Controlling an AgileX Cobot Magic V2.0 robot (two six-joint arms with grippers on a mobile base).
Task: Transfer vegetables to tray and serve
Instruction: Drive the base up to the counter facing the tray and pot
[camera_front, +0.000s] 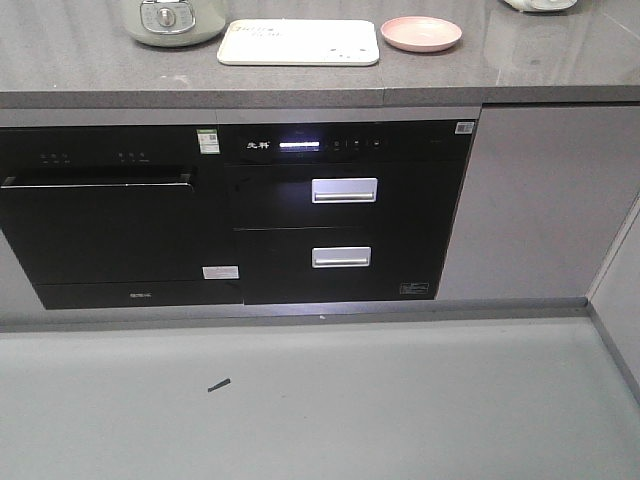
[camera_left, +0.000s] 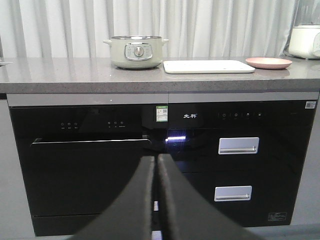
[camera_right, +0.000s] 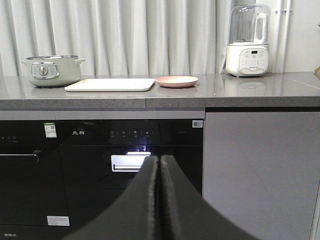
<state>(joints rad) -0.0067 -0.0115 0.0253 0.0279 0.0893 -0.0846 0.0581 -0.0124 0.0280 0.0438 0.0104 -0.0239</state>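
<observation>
The left gripper (camera_left: 156, 159) and right gripper (camera_right: 159, 159) hung closed and empty, higher than the tray (camera_front: 298, 42) on the counter (camera_front: 100, 70) and back from the counter; rising, neither would strike the counter's edge. No vegetables showed.

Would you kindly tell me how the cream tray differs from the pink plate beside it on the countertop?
The tray is rectangular with rounded corners; the pink plate is round. The tray is plain cream; the plate is plain pink. The tray is clearly larger. Both lie flat on the grey countertop.
</observation>
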